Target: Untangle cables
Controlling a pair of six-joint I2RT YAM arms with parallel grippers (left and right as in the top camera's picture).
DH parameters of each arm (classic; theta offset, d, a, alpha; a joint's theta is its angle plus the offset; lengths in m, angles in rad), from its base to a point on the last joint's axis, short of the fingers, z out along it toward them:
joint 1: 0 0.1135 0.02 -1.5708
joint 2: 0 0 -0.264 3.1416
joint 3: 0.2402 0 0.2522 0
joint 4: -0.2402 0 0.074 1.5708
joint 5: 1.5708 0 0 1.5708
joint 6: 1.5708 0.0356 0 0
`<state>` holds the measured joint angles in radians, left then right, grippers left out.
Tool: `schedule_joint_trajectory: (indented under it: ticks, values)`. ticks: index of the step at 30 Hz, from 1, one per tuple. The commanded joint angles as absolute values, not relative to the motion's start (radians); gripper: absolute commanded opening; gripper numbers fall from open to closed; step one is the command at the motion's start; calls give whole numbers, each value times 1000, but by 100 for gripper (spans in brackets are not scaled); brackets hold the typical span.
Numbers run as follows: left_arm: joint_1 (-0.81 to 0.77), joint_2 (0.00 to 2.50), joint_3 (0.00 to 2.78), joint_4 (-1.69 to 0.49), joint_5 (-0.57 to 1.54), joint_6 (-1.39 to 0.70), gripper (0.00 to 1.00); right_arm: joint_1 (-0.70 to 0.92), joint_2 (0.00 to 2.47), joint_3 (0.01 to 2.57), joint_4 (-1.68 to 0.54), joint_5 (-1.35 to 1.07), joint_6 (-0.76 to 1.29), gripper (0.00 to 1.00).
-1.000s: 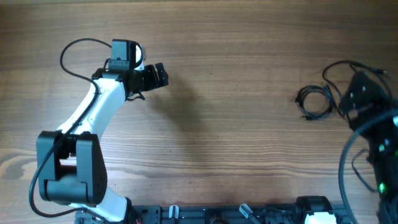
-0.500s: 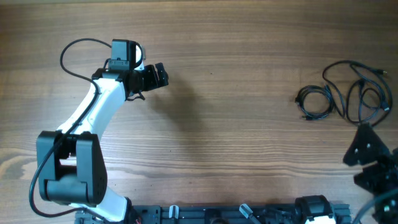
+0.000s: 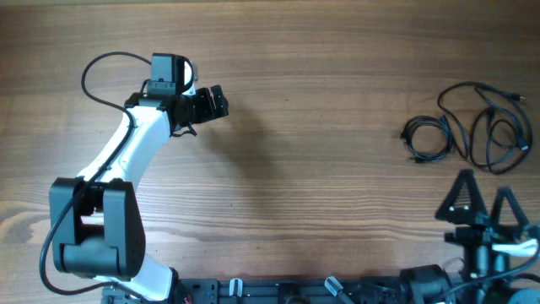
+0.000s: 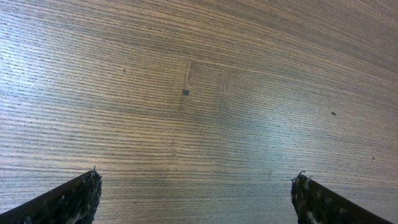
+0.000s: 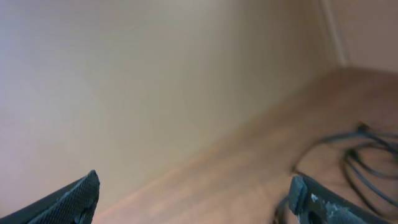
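Hovering at the near right edge, jaws spread and empty, the right gripper [image 3: 484, 207] risks pinching several strands of the cables [image 3: 468, 127] lying just beyond it and tightening the tangle, since the left gripper [image 3: 221, 103], likewise spread, sits well apart at the left.

Your overhead view looks straight down on the whole worktop [image 3: 321, 169]. Your left wrist view sits close above bare wood, facing down. Your right wrist view tilts up toward a wall [image 5: 155, 74], sharing the cables [image 3: 472, 131] with overhead
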<state>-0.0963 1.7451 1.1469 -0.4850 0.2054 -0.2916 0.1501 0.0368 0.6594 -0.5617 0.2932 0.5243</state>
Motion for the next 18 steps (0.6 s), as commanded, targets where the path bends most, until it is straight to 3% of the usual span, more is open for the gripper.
schedule_joint_trajectory:
  ticks: [1,5,9,14,18]
  values:
    - [-94,1737,1138,-482,192,-300,100,154,6,516,-327,180,404,100]
    - [-94,1737,1138,-482,192,-300,100,154,4,323,120,105,363,100]
    - [-94,1737,1138,-482,192,-300,100,154,4,136,429,71,366,100]
    - [-94,1737,1138,-482,192,-300,100,154,4,2,491,61,366,100]
    - [-94,1737,1138,-482,192,-300,100,154,4,5,349,39,313,100]
